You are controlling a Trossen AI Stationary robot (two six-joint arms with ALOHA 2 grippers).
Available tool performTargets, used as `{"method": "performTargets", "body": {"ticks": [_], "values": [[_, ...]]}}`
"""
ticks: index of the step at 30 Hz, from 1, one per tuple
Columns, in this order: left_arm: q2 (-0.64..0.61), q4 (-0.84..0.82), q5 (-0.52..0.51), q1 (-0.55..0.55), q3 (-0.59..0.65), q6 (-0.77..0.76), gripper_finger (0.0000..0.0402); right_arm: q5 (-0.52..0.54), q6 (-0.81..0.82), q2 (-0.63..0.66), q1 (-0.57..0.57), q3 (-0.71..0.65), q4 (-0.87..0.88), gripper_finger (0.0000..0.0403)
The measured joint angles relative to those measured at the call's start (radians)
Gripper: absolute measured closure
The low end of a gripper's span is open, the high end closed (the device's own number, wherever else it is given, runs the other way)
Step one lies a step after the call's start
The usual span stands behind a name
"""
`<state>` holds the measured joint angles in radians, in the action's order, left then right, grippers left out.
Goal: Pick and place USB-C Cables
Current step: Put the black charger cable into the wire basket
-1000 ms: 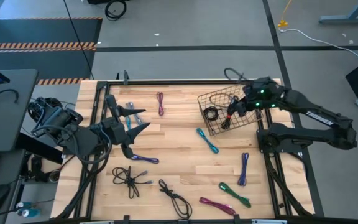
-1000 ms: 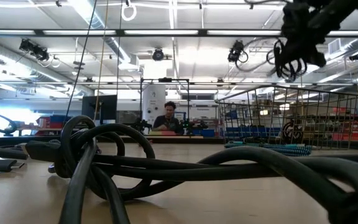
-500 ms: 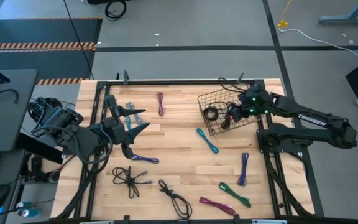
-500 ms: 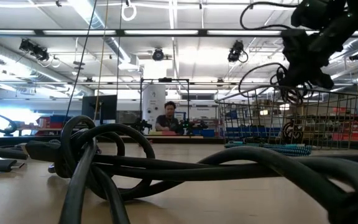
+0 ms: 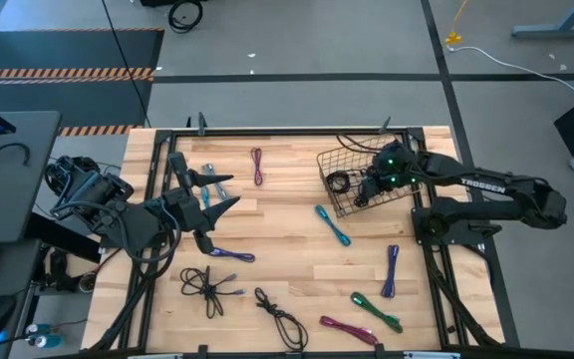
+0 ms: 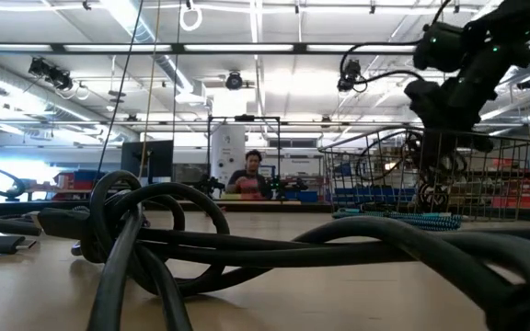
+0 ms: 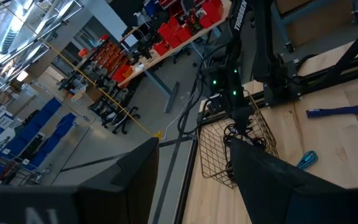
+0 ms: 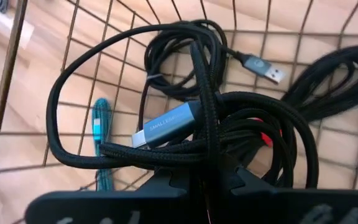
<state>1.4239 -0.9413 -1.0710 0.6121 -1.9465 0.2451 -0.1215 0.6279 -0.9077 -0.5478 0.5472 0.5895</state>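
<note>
Black fingers of the right gripper (image 5: 367, 189) squeezing tight on a black cable (image 8: 197, 134), hanging down inside the wire basket (image 5: 339, 160) at the table's far right. Lying nearby on the wooden table (image 5: 287, 239): a teal cable (image 5: 333, 225), purple cable (image 5: 391, 271). Waiting half open over the near left side: left gripper (image 5: 217, 194).

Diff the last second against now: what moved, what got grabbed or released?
The right tool, shut on a black cable, has come down from above the wire basket into it; the bundle now hangs inside, near the cable already lying there. Nothing released yet. The left tool stayed open over the table's left side, and the loose cables on the table did not move.
</note>
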Motion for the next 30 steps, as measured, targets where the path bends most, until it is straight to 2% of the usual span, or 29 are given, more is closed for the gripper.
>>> {"method": "performTargets", "body": {"ticks": [14,20,30], "values": [[0.000,0.000,0.000,0.000,0.000,0.000,0.0196,-0.011,-0.061,-0.187,-0.076,0.000,-0.025,0.0380],[0.000,0.000,0.000,0.000,0.000,0.000,0.0196,-0.073,-0.098,-0.240,-0.088,0.000,-0.037,0.0380],[0.000,-0.001,0.000,0.000,0.000,0.000,0.0196,-0.092,-0.108,-0.227,-0.088,0.021,-0.062,0.0283]]}}
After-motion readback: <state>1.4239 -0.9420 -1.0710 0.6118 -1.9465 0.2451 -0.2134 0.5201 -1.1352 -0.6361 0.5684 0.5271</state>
